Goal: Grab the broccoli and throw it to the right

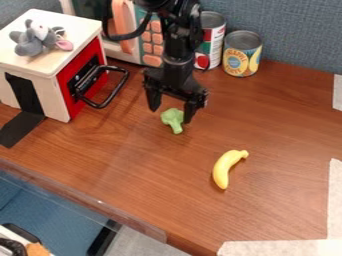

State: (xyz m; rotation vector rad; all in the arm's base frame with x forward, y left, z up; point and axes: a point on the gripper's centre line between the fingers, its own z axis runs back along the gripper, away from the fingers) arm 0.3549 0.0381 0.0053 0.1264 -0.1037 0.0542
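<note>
Green broccoli (175, 122) on worktop (280, 200), just below end effector (172, 114), fingers wide apart. Banana (226, 167) near, front-right. Behind: 2 cans (242, 55) & microwave (149, 50). L side: box (77, 22) w/ mouse (37, 40) on top, handle (112, 99) jutting twd broccoli.

The arm (180, 45), its looping cable (127, 37) and end effector (172, 114) are black.

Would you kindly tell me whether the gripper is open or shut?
The gripper is open: its fingers stand wide apart, the broccoli showing between them.
</note>
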